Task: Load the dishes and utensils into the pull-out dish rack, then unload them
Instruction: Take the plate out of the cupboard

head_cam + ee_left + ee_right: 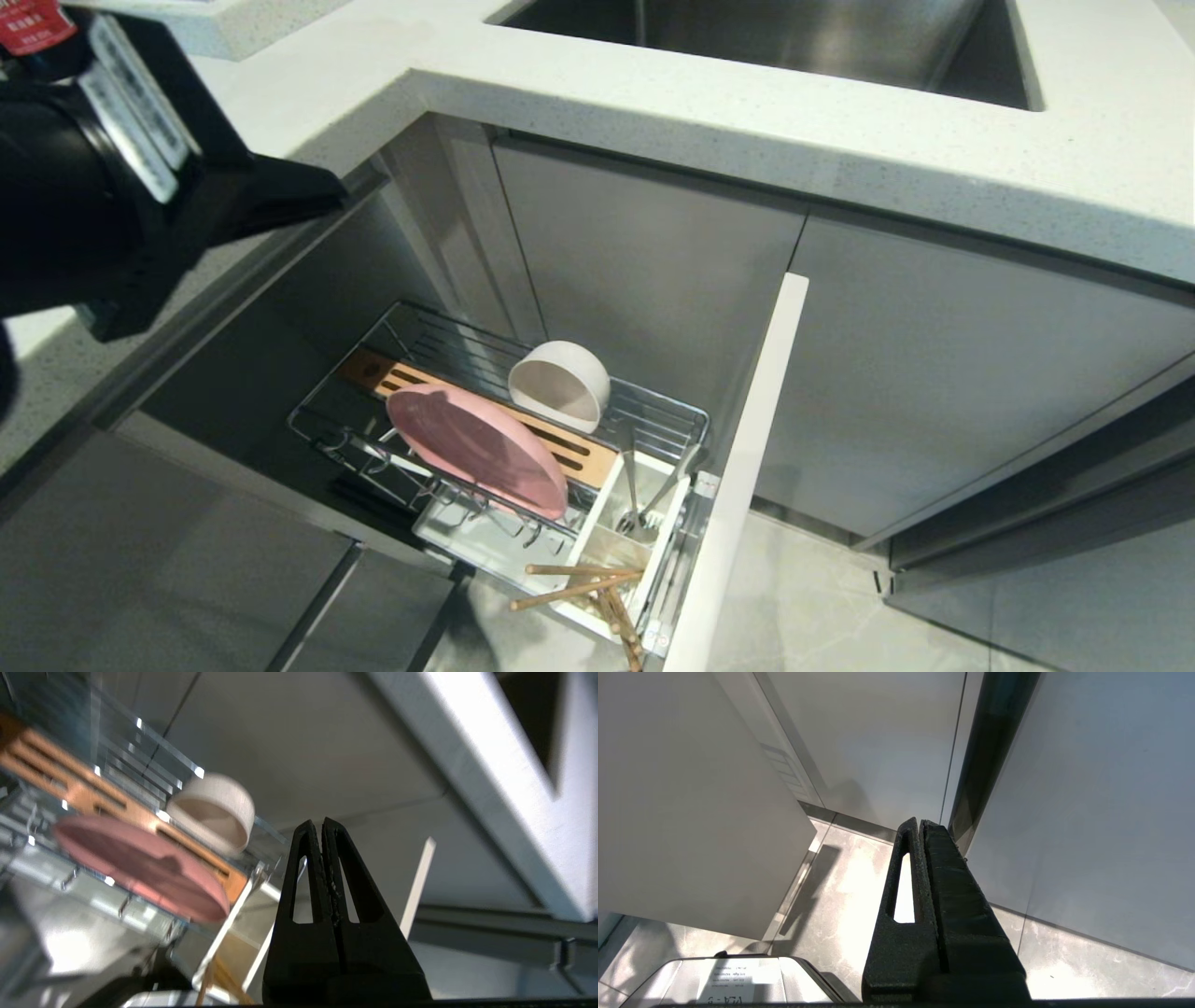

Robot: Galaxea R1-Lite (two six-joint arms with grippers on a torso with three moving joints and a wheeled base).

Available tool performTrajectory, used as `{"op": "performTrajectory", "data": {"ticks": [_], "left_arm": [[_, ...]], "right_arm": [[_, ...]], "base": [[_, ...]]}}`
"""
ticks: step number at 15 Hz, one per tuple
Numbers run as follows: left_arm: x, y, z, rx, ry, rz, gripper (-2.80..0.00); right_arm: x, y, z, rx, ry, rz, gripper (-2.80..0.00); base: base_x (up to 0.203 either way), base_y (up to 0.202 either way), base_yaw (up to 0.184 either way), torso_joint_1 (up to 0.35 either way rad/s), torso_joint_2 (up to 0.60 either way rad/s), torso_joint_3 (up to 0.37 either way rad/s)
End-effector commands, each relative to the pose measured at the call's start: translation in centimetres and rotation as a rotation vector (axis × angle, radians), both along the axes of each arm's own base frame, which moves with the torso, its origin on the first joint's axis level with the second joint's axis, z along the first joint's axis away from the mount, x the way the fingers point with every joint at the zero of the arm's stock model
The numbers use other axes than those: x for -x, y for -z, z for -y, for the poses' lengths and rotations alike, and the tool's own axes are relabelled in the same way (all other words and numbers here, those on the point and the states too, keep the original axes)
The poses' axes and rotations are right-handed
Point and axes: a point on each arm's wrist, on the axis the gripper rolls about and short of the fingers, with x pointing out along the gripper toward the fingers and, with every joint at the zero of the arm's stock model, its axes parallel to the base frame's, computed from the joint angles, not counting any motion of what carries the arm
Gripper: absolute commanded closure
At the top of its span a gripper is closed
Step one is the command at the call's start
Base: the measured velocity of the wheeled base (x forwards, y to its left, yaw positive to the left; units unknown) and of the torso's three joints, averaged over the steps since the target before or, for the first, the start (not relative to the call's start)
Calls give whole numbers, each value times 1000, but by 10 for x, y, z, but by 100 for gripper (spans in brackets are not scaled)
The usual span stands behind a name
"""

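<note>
Pink plate (478, 451) and white bowl (558, 385) stand in the pull-out dish rack (675, 416); left gripper (322, 823), closed and empty above, could perhaps clip the bowl's rim when descending.

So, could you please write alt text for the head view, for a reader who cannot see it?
A pulled-out dish rack under a white counter holds a pink plate on edge, a white bowl on its side, and a spoon and chopsticks in its caddy. The left arm fills the upper left.
</note>
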Motion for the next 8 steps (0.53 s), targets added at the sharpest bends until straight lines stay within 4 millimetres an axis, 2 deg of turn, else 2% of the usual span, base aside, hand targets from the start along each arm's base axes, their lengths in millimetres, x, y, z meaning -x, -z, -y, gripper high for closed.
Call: {"op": "performTrajectory", "data": {"ticks": [1,3,4,5,8], "left_arm": [[-10,19,29,-69,1,-74,0],[-17,34,41,-136,-35,-129,0],[-19,39,45,-158,-53,-145,-61],[-22,44,51,-178,-64,-161,-280],[-31,66,66,-259,-114,-255,-280]], "right_arm": [[0,0,0,0,0,-1,0],[0,0,0,0,-1,-1,0],[0,0,0,0,0,-1,0],[0,0,0,0,0,-1,0],[0,0,0,0,0,-1,0]], "base": [[0,0,0,0,0,0],[0,0,0,0,0,0],[0,0,0,0,0,0],[0,0,0,0,0,0],[0,0,0,0,0,0]]}}
